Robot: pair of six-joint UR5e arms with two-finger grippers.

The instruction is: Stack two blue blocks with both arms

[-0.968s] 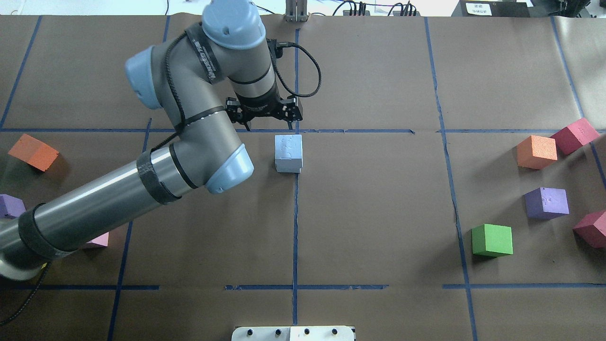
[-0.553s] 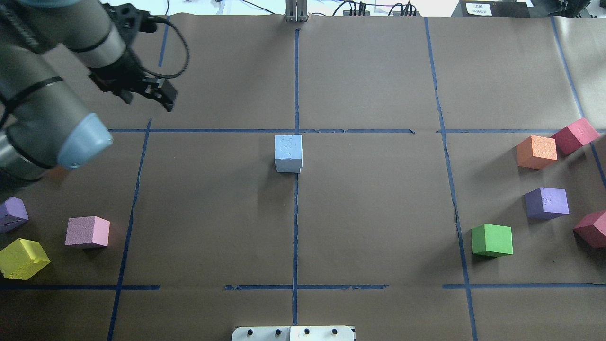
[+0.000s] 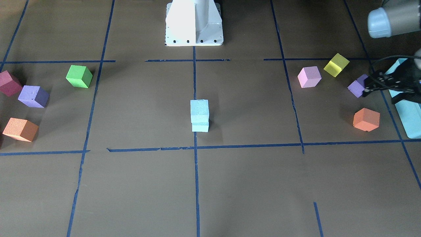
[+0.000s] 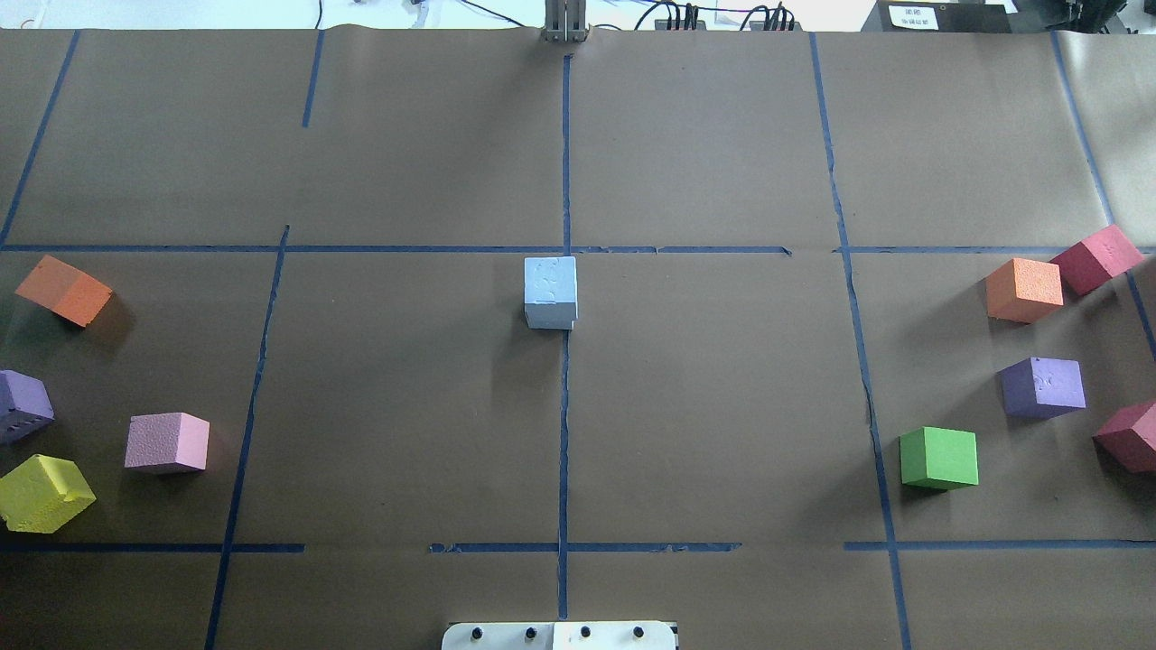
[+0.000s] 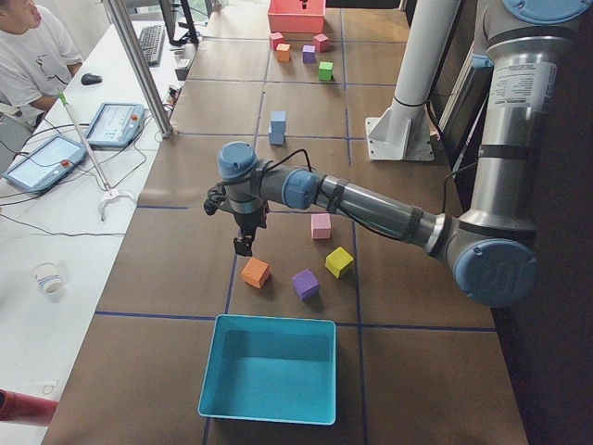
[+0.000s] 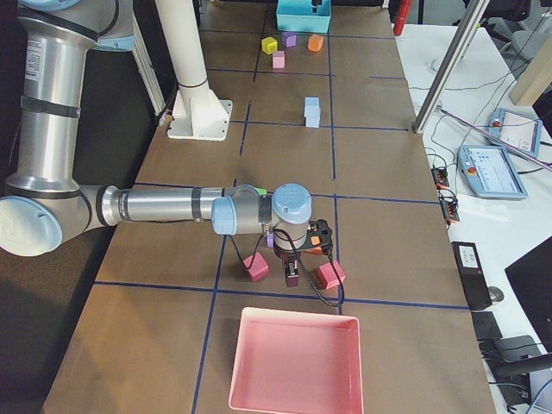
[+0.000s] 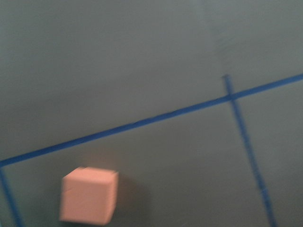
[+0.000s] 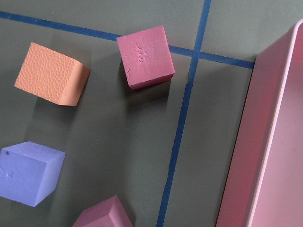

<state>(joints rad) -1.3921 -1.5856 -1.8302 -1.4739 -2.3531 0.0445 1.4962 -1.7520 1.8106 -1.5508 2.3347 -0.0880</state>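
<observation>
The two blue blocks stand stacked at the table's centre, the upper one (image 3: 199,111) on the lower one (image 3: 200,126), slightly offset. The stack also shows in the overhead view (image 4: 550,291) and in the side views (image 5: 277,127) (image 6: 311,112). My left gripper (image 3: 367,86) is open and empty, far from the stack, above a purple cube (image 3: 357,88) and near an orange cube (image 3: 366,119). My right gripper (image 6: 291,276) hangs over red cubes near the pink tray (image 6: 293,362). It is open.
A teal box (image 5: 269,366) lies beyond my left end's cubes: pink (image 4: 167,442), yellow (image 4: 45,492), orange (image 4: 63,289). At my right end lie green (image 4: 939,458), purple (image 4: 1043,386), orange (image 4: 1023,289) and red (image 4: 1095,257) cubes.
My left arm has swung away from the stack to its own side and left the overhead view. The stack has not moved.
</observation>
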